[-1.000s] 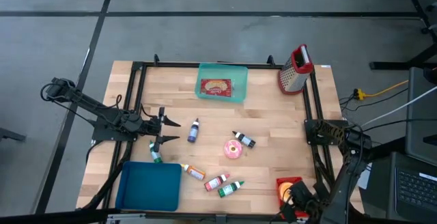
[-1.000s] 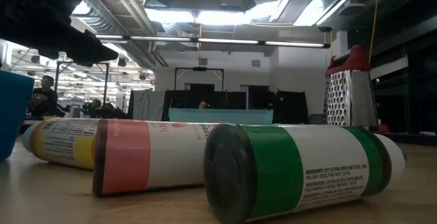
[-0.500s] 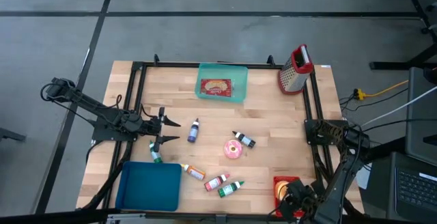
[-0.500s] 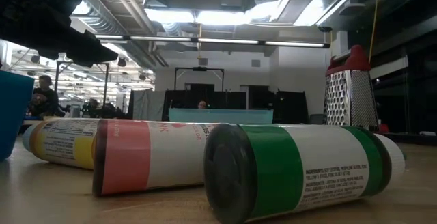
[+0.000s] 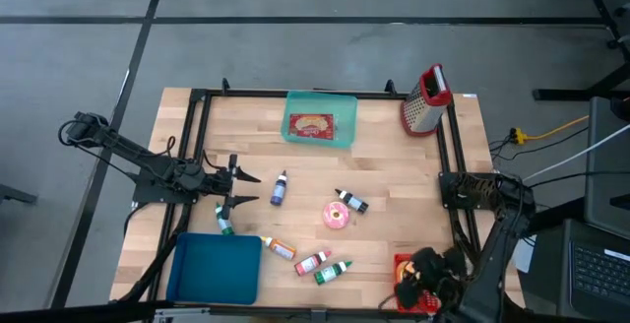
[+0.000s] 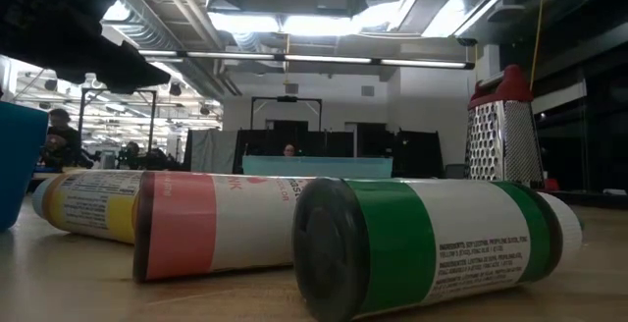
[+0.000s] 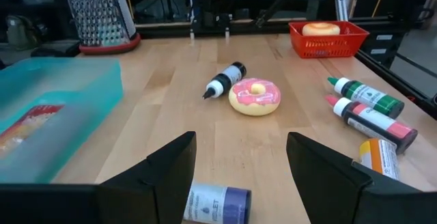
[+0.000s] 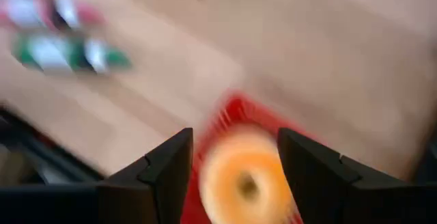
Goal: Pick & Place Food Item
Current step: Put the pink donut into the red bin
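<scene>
Our right gripper (image 8: 232, 159) hangs spread and empty directly over the orange doughnut (image 8: 240, 178) in the red basket (image 5: 406, 264); the pink doughnut (image 5: 337, 216) lies mid-table, nearer our waiting, open left gripper (image 5: 234, 187).

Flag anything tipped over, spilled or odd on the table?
Every small bottle lies on its side, scattered mid-table: the green-labelled bottle, red-labelled bottle, orange-labelled bottle and purple-labelled bottle. No spill shows. The glazed doughnut sits inside the red mesh basket, as intended.
</scene>
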Available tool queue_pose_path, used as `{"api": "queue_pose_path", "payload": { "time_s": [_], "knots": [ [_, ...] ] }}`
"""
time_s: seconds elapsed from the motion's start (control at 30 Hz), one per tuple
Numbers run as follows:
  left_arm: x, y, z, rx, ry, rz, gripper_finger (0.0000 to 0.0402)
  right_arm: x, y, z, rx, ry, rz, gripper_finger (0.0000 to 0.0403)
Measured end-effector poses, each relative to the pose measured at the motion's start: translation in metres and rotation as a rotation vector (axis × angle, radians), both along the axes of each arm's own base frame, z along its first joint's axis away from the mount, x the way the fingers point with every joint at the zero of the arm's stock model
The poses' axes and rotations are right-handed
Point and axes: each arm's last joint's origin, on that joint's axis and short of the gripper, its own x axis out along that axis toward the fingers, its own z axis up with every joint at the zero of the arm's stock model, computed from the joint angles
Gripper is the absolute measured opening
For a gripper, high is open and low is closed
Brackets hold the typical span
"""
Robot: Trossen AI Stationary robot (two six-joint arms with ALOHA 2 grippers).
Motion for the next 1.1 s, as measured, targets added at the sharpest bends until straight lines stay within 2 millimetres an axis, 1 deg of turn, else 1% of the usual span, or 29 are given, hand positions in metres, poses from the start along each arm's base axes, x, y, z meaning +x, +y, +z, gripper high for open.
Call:
{"api": "queue_pose_path", "payload": {
  "time_s": [0.07,0.13,0.23,0.3,0.37,0.5,0.6,0.73,0.83,1.03,1.1],
  "knots": [
    [0.000,0.000,0.002,0.005,-0.025,-0.003,0.0226,0.014,-0.008,0.001,-0.036,-0.062,-0.016,0.0211],
    [0.001,0.000,0.005,0.006,-0.052,-0.004,0.0226,0.031,-0.019,0.002,-0.074,-0.087,-0.025,0.0208],
    [0.001,0.000,0.007,0.014,-0.072,-0.008,0.0226,0.058,-0.040,0.003,-0.131,-0.088,-0.043,0.0206],
    [0.001,0.000,0.007,0.022,-0.069,-0.009,0.0226,0.078,-0.056,0.003,-0.154,-0.064,-0.026,0.0205],
    [0.001,0.000,0.006,0.027,-0.061,-0.010,0.0226,0.101,-0.068,0.001,-0.157,-0.032,0.069,0.0205],
    [0.001,0.000,0.006,0.030,-0.056,-0.010,0.0226,0.152,-0.086,-0.005,-0.159,-0.023,0.372,0.0205],
    [0.001,0.000,0.005,0.032,-0.048,-0.010,0.0226,0.177,-0.105,-0.010,-0.129,0.007,0.487,0.0205],
    [0.001,0.000,0.003,0.040,-0.029,-0.010,0.0226,0.194,-0.131,-0.018,-0.120,0.087,0.539,0.0205],
    [0.000,0.000,0.002,0.045,-0.022,-0.011,0.0226,0.202,-0.144,-0.026,-0.094,0.099,0.568,0.0205],
    [0.000,0.000,0.002,0.045,-0.021,-0.011,0.0226,0.214,-0.164,-0.055,0.009,0.059,0.632,0.0205],
    [0.000,0.000,0.002,0.045,-0.021,-0.011,0.0226,0.213,-0.170,-0.065,0.020,0.076,0.633,0.0205]
  ]
}}
